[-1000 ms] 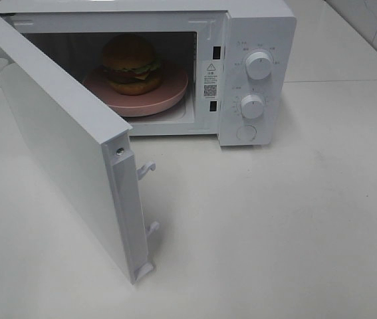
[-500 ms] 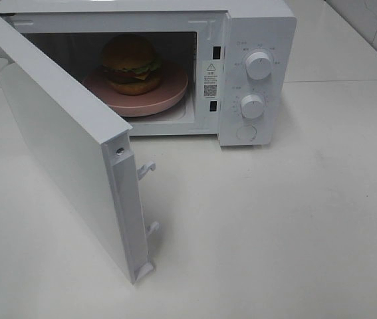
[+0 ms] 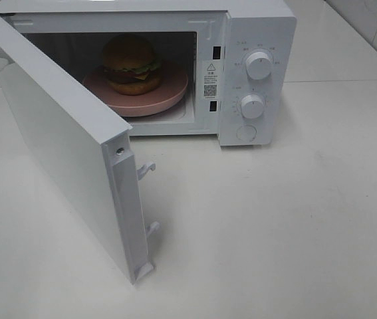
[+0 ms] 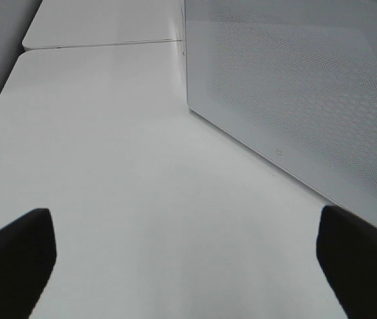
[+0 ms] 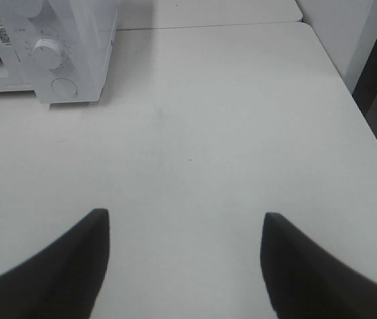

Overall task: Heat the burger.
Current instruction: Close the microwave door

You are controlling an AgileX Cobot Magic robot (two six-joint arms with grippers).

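1. One burger [image 3: 131, 63] sits on a pink plate [image 3: 175, 91] inside the microwave [image 3: 258, 26].
2. Its door [image 3: 62, 139] stands wide open.
3. Left end effector [image 4: 187, 259] is spread wide, holding nothing, near the door.
4. Right end effector [image 5: 185, 256] is spread too, empty, over the tabletop [image 5: 208, 133].

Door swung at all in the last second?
No. The microwave door stands open at the same angle, its free edge in the same spot over the tabletop.
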